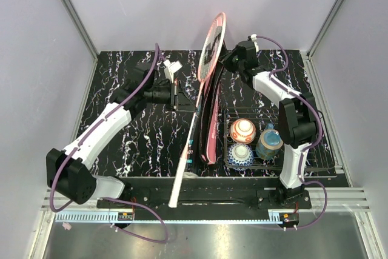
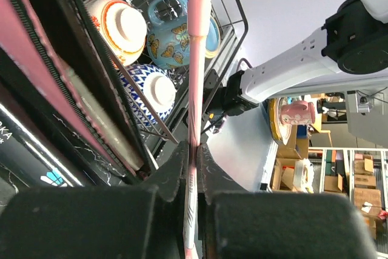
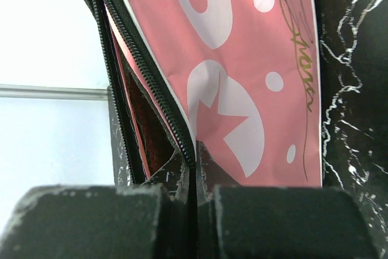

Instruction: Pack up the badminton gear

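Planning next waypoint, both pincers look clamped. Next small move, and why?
Probably: the left pincer lowers the racket head-first toward the cover mouth. It is shut on the pink shaft, head raised by the cover's far end, while the right pincer pinches the zipper edge, holding the cover open.

Black marbled table [image 1: 151, 144] (white veins) carries a pink racket cover [image 1: 208, 141] and a wire basket [image 1: 318, 156].
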